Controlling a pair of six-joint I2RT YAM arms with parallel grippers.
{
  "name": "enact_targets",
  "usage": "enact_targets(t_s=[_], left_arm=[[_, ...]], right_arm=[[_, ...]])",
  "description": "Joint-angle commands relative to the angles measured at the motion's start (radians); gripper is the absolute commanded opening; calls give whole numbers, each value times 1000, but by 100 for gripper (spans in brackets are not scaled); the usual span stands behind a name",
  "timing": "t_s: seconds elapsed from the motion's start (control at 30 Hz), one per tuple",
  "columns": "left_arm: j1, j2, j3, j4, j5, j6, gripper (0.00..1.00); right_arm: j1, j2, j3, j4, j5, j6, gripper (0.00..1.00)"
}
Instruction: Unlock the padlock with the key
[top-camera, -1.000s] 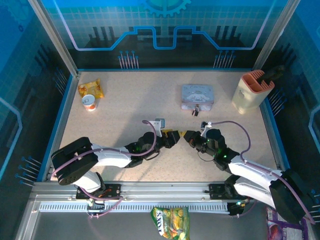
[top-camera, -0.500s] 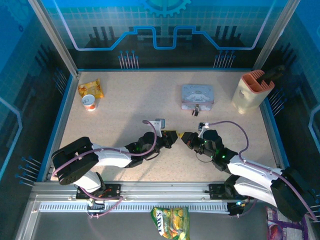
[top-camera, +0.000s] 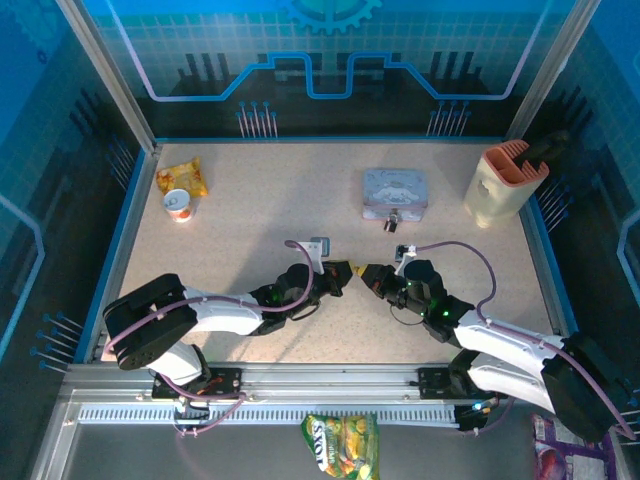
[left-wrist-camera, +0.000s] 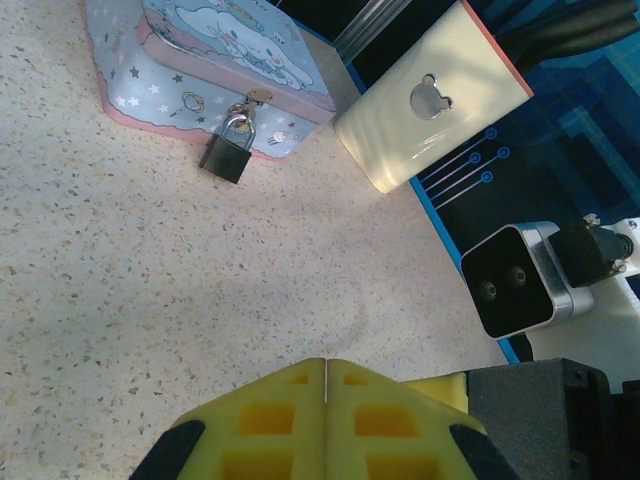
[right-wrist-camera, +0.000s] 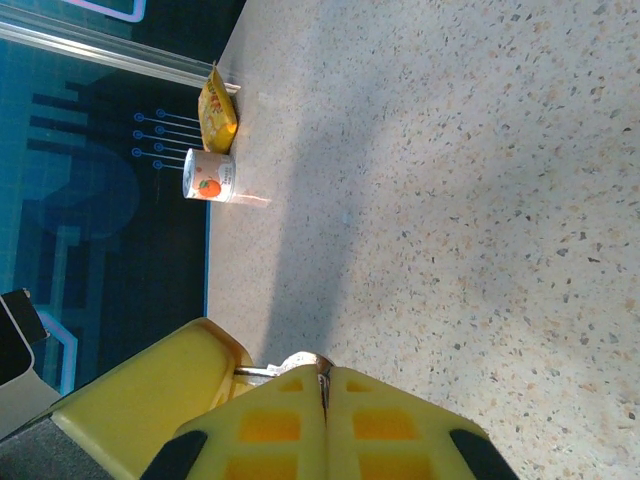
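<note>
The small dark padlock (top-camera: 392, 222) with its silvery shackle hangs on the front of the pale blue cartoon tin (top-camera: 395, 187); in the left wrist view the padlock (left-wrist-camera: 228, 152) lies against the tin (left-wrist-camera: 220, 40). At the table's middle my left gripper (top-camera: 349, 270) and right gripper (top-camera: 368, 272) meet tip to tip. My right gripper (right-wrist-camera: 322, 372) is shut on the key (right-wrist-camera: 300, 362), its silvery head poking out. The key's shaft runs sideways to a left-gripper finger (right-wrist-camera: 150, 400) and vanishes there. My left gripper (left-wrist-camera: 327, 362) is shut, with nothing showing in its slit.
A cream holder (top-camera: 505, 185) stands at the back right, next to the tin. A small cup (top-camera: 179, 205) and a yellow snack packet (top-camera: 182, 178) lie at the back left. Another snack bag (top-camera: 340, 445) lies off the table, in front of the arm bases.
My left gripper's jaws have closed. The right gripper has slid left with the key until its tips meet the left gripper's.
</note>
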Motion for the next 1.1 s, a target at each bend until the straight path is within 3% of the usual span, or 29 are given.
enact_targets(t_s=[0.0,0.1,0.33,0.6,1.07], left_arm=[[7,1,2,37,-6,-1,0],[20,-5,-10,54,2,-8,0],[108,-35,-101,234,117,-66,0],[111,-90,-101,206,166,-33,0],[160,-110,-121,338,331,-43,0]], right_arm=[[18,-1,44,7,14,-32,4],[5,-9,50,7,3,-61,21],[-119,-17,47,110,-204,-295,43],[-174,55,-23,409,-378,-370,47],[-198,102,-31,540,-481,-352,45]])
